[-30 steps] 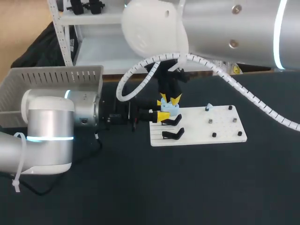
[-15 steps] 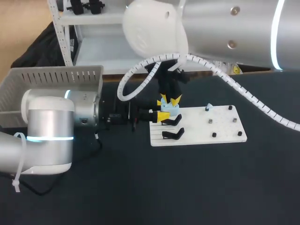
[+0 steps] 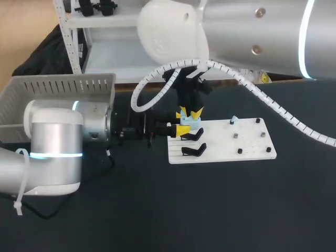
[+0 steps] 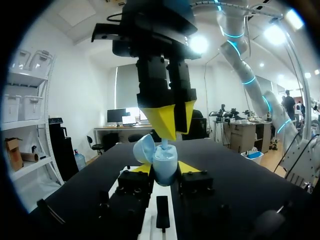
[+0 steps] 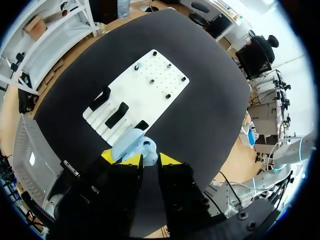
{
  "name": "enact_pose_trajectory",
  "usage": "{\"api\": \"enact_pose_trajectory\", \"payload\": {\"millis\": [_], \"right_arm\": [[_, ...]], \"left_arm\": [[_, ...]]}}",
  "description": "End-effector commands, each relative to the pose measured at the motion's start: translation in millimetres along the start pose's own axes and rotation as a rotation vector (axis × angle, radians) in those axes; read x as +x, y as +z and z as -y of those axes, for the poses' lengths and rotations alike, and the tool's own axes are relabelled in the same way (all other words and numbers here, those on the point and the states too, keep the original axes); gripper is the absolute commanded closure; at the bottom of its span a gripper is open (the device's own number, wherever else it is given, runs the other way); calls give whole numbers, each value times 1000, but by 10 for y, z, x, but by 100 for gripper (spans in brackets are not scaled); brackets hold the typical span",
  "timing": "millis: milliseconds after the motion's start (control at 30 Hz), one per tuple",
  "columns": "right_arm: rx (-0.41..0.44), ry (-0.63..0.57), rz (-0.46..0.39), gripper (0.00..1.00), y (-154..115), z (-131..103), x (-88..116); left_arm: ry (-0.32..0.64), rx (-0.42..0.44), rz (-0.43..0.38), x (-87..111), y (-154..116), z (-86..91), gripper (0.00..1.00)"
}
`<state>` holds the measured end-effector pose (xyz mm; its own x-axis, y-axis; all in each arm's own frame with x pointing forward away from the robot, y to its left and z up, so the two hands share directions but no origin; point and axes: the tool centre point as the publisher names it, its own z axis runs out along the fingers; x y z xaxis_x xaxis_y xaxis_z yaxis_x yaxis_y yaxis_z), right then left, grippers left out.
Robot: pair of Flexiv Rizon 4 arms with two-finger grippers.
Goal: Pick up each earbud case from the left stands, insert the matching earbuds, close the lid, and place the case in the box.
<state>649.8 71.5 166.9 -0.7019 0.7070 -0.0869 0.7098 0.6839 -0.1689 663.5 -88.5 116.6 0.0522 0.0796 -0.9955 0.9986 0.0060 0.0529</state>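
From above, the earbud case (image 4: 164,162) is hard to see, as yellow tips hide a little of it. The dark left end effector (image 4: 165,169) almost melts into the black desk (image 3: 157,210). My big right arm fills the top of that view. The grey box (image 3: 58,86) sits at the far left of the desk, and my left arm hides part of it. Nothing shows what is inside the case. The left end effector is closed on the case, with one yellow tip pressed on each side. It holds the case over the end of the white board (image 3: 220,149) where the black stands (image 3: 193,150) are. The case stands up tall, so its long way runs up and down. Its open mouth points up at the right end effector (image 4: 172,135), which hangs straight down over it. The lid (image 4: 144,148) is swung open and leans off to one side. A small light-blue bit (image 4: 164,144) shows just under the right end effector, right at the mouth of the case. That end effector has hold of it. One more little light-blue thing (image 3: 233,119) sits at the far edge of the board, too small to make out
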Motion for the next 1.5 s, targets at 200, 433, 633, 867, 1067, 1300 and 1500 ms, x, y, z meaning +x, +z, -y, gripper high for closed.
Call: {"api": "enact_pose_trajectory", "payload": {"millis": [200, 433, 633, 867, 1067, 1300, 1500], "right_arm": [[18, 7, 0, 100, 20, -31, -15], [26, 12, -5, 100, 49, -40, -3], [2, 23, -4, 53, -25, 16, 20], [-112, 51, -7, 55, -251, 392, -57], [-224, -34, 0, 54, -242, 526, -284], [-364, -186, 66, 53, -132, 578, -626], [-452, -287, 101, 52, 10, 617, -952]], "left_arm": [[1, -7, 2, 3, -3, 15, 100], [1, -7, 2, 3, -3, 15, 100], [1, -7, 2, 3, -3, 15, 100], [1, -7, 2, 3, -3, 15, 100], [1, -7, 2, 3, -3, 15, 100], [1, -7, 2, 3, -3, 15, 100], [1, -7, 2, 3, -3, 15, 100]]}}
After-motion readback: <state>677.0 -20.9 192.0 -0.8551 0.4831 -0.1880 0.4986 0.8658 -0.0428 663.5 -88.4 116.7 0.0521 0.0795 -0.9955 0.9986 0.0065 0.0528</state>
